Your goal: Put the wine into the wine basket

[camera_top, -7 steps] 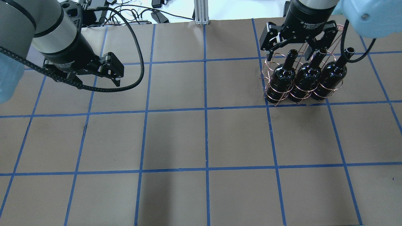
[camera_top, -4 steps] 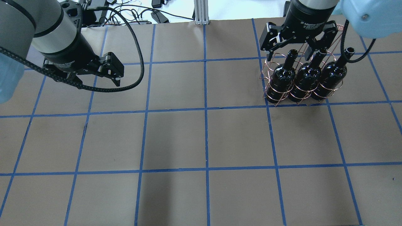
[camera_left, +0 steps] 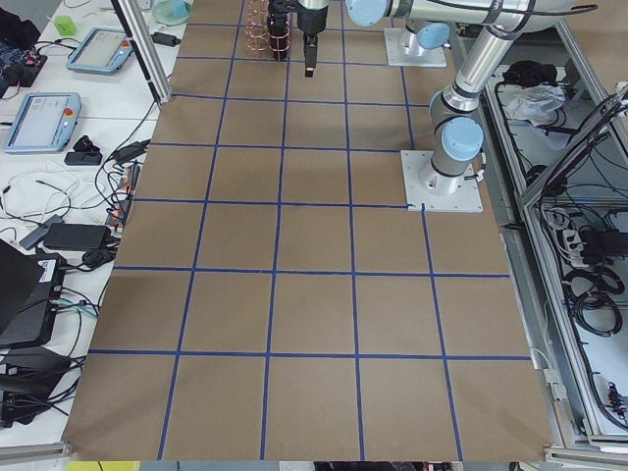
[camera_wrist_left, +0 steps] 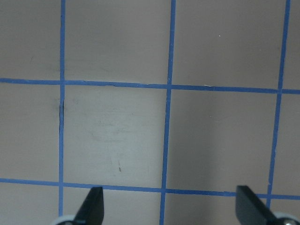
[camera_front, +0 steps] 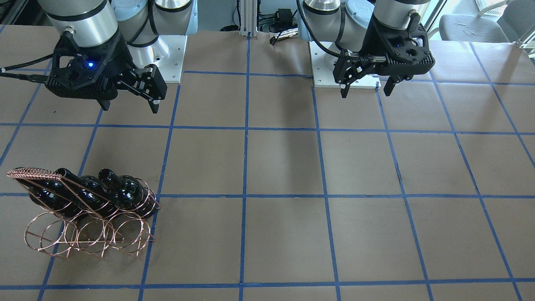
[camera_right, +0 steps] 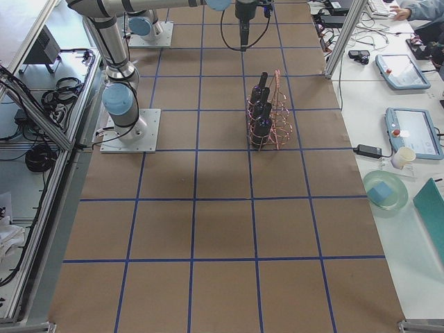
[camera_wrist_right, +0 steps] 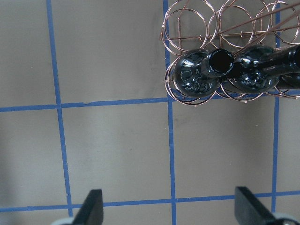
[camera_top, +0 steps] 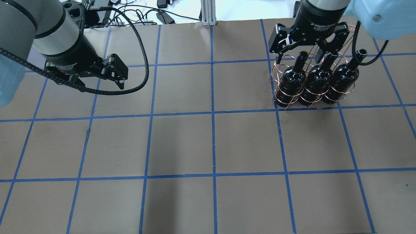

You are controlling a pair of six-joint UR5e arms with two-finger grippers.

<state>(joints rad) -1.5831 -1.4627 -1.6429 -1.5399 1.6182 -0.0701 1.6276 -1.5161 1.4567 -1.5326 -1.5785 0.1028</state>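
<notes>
Three glossy black wine bottles point(camera_top: 291, 81) point(camera_top: 317, 83) point(camera_top: 341, 79) stand side by side in one row of the copper wire wine basket point(camera_top: 282, 101) at the far right of the table. In the front-facing view the bottles point(camera_front: 125, 193) fill the row nearer the robot and the basket's point(camera_front: 83, 240) other row of rings is empty. My right gripper point(camera_top: 305, 52) is open and empty, above and just behind the bottle necks. Its wrist view shows one bottle mouth point(camera_wrist_right: 220, 62) and the rings point(camera_wrist_right: 192, 23). My left gripper point(camera_top: 97, 83) is open and empty, far left.
The table is brown paper with a blue tape grid point(camera_top: 213, 113). Cables point(camera_top: 143, 14) lie beyond its far edge. The woven handle point(camera_front: 29, 173) rises over the basket. Both arm bases point(camera_front: 167, 54) stand at the robot's side of the table.
My right gripper has stayed above the bottle necks, still open. The bottles, the basket and my left arm have not moved.
</notes>
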